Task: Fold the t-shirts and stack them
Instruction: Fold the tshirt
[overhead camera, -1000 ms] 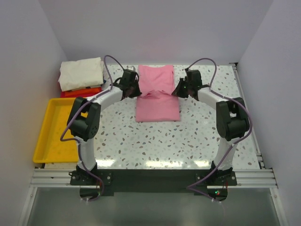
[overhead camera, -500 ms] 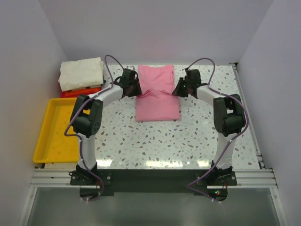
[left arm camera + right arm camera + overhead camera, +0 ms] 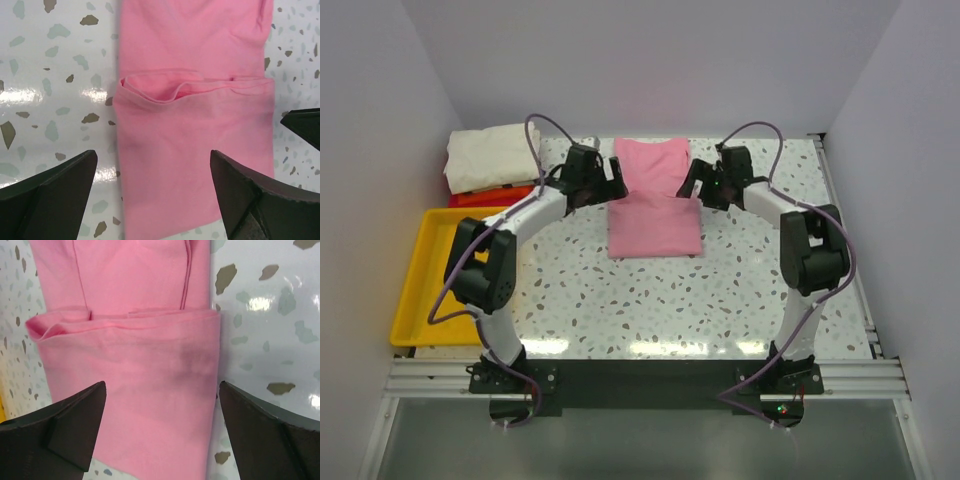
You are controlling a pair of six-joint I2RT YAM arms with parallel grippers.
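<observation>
Both my jaws are wide apart with nothing in them. My left gripper (image 3: 616, 184) is at the left edge of the pink t-shirt (image 3: 655, 225) and my right gripper (image 3: 693, 186) is at its right edge. Both are about level with the fold edge.

The shirt lies flat on the speckled tabletop (image 3: 740, 290), centred left-right and toward the far side. Its long axis runs near-to-far, straight away from my bases, and its short axis runs left-right. The near layer is doubled over the far part. That layer's edge runs crosswise at about mid-length, with a small pucker toward its left end.

A cream-white t-shirt (image 3: 492, 155) is folded at far left on top of a red t-shirt (image 3: 492, 196), just behind the yellow tray (image 3: 408, 290). That stack is well apart from the pink one.
</observation>
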